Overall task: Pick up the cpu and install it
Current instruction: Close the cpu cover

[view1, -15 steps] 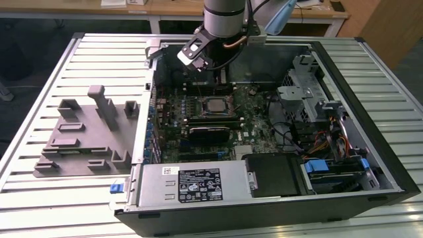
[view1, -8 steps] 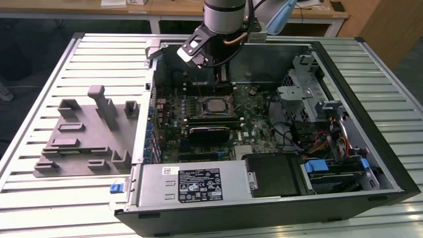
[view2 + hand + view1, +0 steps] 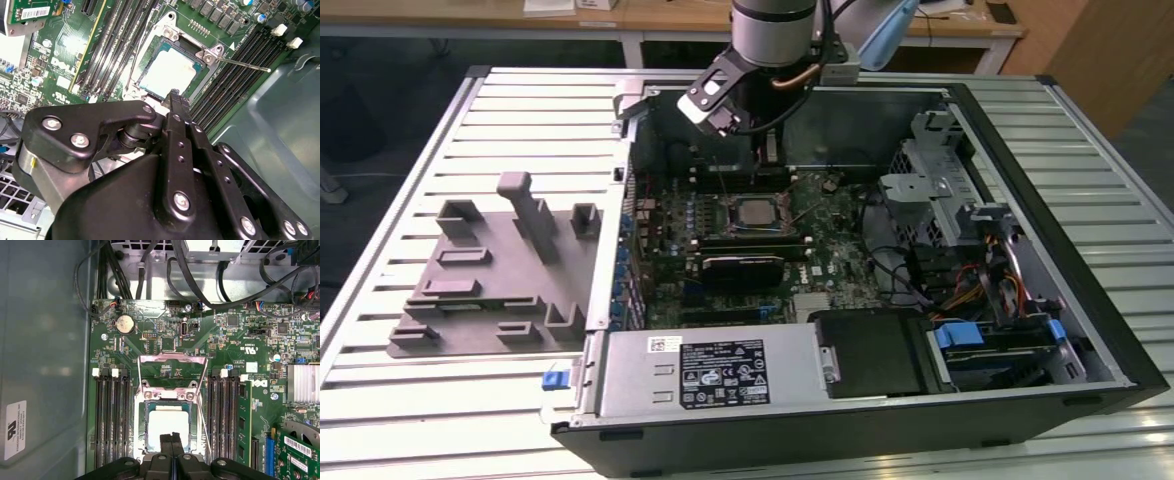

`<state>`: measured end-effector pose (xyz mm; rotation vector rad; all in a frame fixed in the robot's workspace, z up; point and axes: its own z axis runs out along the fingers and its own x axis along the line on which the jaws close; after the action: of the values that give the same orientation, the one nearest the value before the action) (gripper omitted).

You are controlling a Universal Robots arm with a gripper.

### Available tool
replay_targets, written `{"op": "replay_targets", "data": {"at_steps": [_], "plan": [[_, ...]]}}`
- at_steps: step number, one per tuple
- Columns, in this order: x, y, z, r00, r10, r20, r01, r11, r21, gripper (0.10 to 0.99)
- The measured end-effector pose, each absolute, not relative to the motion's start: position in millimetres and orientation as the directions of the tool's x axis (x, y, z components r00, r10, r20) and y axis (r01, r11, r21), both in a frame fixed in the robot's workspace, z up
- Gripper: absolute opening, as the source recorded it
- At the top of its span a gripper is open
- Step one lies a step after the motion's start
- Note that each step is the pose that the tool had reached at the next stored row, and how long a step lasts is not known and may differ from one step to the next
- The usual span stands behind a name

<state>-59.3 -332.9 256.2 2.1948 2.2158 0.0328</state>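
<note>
- Your end effector [image 3: 171, 439] is clenched: in both wrist views the two fingers press flat against each other with nothing between them.
- Its tips hang over one edge of the cpu [image 3: 167, 421]. You cannot tell whether they touch the metal.
- The cpu lies flat in the socket [image 3: 141, 426], shiny top up, square to the frame.
- The load plate [image 3: 172, 356] stands swung open off the socket, on the side away from the fingers.
- In the second wrist view the thin lever [image 3: 245, 64] juts out from the socket's corner, across the memory slots [image 3: 227, 80].
- Those slots run in banks on both sides of the socket, all on the green board [image 3: 220, 340].
- The board lies in the bottom of the open case [image 3: 1067, 300], with cables and drive bays on the exterior view's right.
- In the exterior view the arm [image 3: 774, 35] comes down into the case at its far end.
- The case lies on the slatted bench [image 3: 427, 420].
- A grey tray [image 3: 487, 290] sits on the bench just beside the case, at the exterior view's left.
</note>
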Motion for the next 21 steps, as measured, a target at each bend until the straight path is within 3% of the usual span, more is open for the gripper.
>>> {"op": "replay_targets", "data": {"at_steps": [21], "plan": [[-56, -333, 269, -0.010, 1.000, -0.001, 0.999, 0.010, 0.031, 0.106]]}}
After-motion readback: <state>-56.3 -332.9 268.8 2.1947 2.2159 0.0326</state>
